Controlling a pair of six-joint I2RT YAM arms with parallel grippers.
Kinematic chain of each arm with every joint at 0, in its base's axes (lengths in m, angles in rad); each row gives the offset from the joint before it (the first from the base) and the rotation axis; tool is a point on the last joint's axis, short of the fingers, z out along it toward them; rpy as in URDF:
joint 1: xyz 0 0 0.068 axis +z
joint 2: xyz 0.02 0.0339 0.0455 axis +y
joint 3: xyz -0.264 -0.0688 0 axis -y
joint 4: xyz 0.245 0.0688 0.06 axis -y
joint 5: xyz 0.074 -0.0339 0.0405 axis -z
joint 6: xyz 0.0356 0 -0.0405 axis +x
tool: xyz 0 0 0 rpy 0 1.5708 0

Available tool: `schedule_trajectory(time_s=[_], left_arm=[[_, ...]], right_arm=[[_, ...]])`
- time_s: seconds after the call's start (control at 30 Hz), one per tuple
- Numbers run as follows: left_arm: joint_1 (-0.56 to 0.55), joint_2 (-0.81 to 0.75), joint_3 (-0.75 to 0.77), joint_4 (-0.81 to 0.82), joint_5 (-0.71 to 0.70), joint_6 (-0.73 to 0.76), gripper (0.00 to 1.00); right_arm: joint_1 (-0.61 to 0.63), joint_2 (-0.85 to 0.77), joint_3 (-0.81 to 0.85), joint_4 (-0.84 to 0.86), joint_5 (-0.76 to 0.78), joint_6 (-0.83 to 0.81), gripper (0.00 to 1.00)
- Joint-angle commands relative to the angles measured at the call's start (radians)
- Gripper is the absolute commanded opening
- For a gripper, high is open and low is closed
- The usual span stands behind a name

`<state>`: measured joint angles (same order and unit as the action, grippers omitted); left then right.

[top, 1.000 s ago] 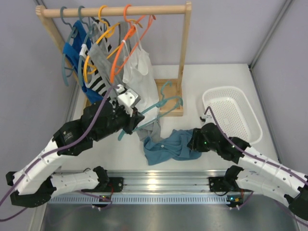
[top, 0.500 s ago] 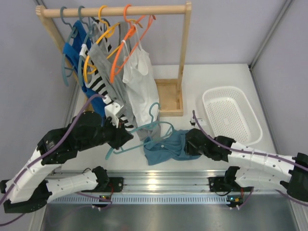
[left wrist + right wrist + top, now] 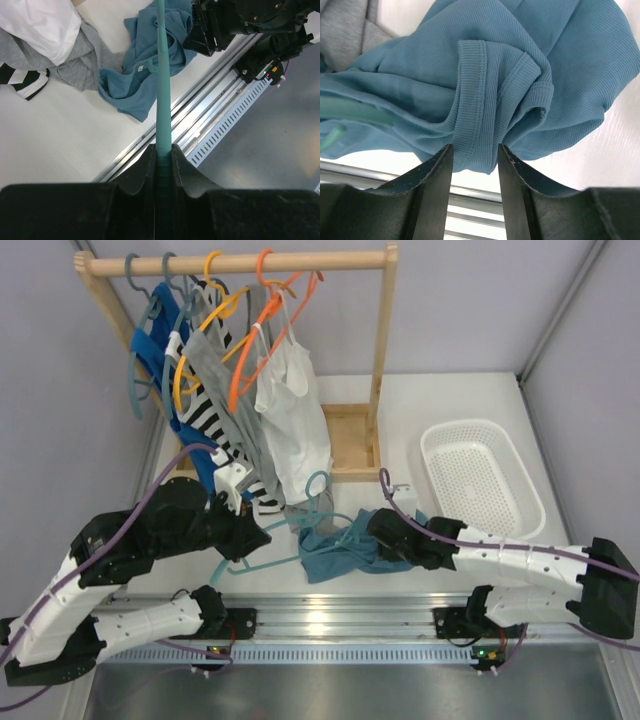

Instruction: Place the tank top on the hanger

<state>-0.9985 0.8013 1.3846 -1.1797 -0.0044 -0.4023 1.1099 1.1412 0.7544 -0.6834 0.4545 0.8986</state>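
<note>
Beside the teal-blue fabric tank top [image 3: 340,552] — not yet pinched by right gripper [image 3: 474,150] — left gripper [image 3: 162,150] clamped a thin teal plastic hanger [image 3: 162,95]; threading seemed next.

From above, the arm's wrist covers the fingertips of the left pincer [image 3: 163,150]; only its own wrist view shows them clamped on the hanger [image 3: 161,75]. In that view the hanger's bar leaves by the top edge, so its hook is out of sight. In the right wrist view the tank top [image 3: 520,45] is cut off at the top and right. The fold between the right pincer's open fingers sinks behind them. A blurred stretch of the hanger is cut by the left edge.
</note>
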Motion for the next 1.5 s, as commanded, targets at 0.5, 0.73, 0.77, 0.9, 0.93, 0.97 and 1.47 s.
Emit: schedule_trajectory(time_s=[0.5,0.73,0.77,0.9,0.93,0.97,1.47], left_arm=[[-0.005,-0.005,0.044,-0.026,0.095,-0.003,0.00],[-0.005,-0.019,-0.024,0.011,0.096,-0.004,0.00],[-0.005,-0.019,-0.032,0.015,0.095,-0.004,0.00],[-0.005,-0.020,-0.053,0.028,0.069,-0.003,0.00],[-0.005,-0.019,-0.053,0.028,0.064,-0.003,0.00],[-0.005,-0.020,-0.053,0.029,0.063,-0.003,0.00],[-0.005,-0.010,-0.015,0.118,0.072,0.022,0.00]], right_arm=[[0.037,0.124,0.132,-0.059,0.075,0.006,0.41],[0.039,0.153,0.123,-0.045,0.066,0.014,0.40],[0.039,0.157,0.122,-0.044,0.059,0.013,0.39],[0.041,0.167,0.129,-0.045,0.065,0.014,0.27],[0.041,0.170,0.131,-0.059,0.070,0.020,0.25],[0.041,0.173,0.134,-0.067,0.075,0.022,0.22],[0.068,0.100,0.149,-0.131,0.108,0.040,0.00]])
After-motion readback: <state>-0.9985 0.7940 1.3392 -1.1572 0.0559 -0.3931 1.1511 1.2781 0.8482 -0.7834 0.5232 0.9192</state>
